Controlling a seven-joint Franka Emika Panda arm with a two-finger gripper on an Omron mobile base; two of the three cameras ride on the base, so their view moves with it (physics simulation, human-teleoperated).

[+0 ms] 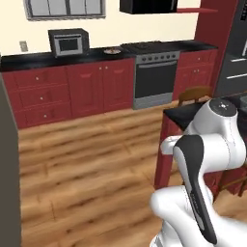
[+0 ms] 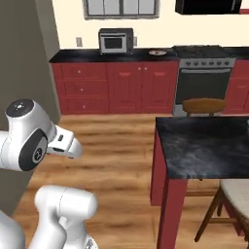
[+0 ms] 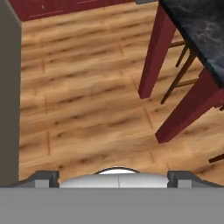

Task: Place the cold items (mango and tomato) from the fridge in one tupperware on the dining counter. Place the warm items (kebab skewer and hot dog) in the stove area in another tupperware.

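Early transit step, by your reading: nothing fetched, no container loaded, base parked mid-floor between the grey wall and the dining tabletop (image 2: 209,146). Your jaws (image 3: 113,177) stand spread wide, the two dark fingertips (image 3: 43,177) far apart at 6 o'clock in the hand view, with your own white body showing between them. Hand camera looks down at planks; the red legs (image 3: 153,52) of the tabletop run off toward 1 o'clock. Task items: mango and tomato can't be picked out; they are presumably shut inside the fridge, which sits at 2 o'clock in the left base view. The stove (image 1: 154,72) lies at 1 o'clock in the left base view, well apart from the hand. A small dish-like thing (image 1: 112,50) rests on the far counter just left of the stove — possibly holding warm food, too small to tell. No tupperware can be made out on the visible stretch of the dark tabletop. Next move calls for you to drive and turn toward the fridge front, raise the hand off its floor-facing pose, and open the door.
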